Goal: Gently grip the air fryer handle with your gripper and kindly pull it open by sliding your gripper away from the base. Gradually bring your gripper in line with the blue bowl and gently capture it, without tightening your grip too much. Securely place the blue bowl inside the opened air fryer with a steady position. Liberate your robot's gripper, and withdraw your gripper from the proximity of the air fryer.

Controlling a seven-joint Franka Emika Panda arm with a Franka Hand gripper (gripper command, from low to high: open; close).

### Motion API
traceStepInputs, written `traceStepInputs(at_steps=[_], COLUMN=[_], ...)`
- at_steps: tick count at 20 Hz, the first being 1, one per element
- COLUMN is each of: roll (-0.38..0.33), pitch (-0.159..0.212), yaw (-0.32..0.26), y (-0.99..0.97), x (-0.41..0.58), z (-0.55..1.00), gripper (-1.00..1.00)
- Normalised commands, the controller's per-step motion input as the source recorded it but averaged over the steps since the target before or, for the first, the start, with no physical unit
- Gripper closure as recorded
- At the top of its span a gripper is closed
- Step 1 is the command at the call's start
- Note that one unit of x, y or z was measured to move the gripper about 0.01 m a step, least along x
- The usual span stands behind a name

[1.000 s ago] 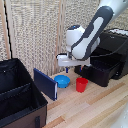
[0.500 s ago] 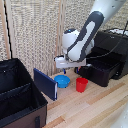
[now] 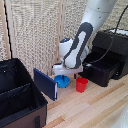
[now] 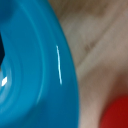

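Note:
The blue bowl sits on the wooden table next to the red cup. My gripper hangs straight down over the bowl's right rim, and one fingertip shows dark against the bowl, the other clear to its right. In the wrist view the blue bowl fills most of the picture from very close, and no fingers show clearly. The black air fryer stands at the exterior view's right with its drawer slid out toward the cup. The air fryer handle is hidden behind my arm.
A large black soft-walled bin stands at the exterior view's left, with a flat dark blue panel leaning beside it. The red cup is close to the bowl. Bare wood lies in front.
My gripper has come down from above the bowl to its rim. The bowl, the cup and the drawer have stayed where they were.

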Motion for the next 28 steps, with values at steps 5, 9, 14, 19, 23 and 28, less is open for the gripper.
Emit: traceStepInputs(at_steps=[5,9,14,19,23,28], roll=[0.011,0.024,0.007,0.000,0.020,0.142], pitch=[0.000,-0.002,0.000,0.008,0.038,0.090], yaw=[0.016,0.004,0.017,0.012,0.000,0.036], y=[-0.02,-0.08,-0.09,0.00,0.10,0.00], x=[0.108,0.120,0.056,0.002,0.036,0.000], z=[-0.13,-0.02,0.00,0.00,0.10,0.67], gripper=[1.00,1.00,1.00,1.00,1.00,1.00])
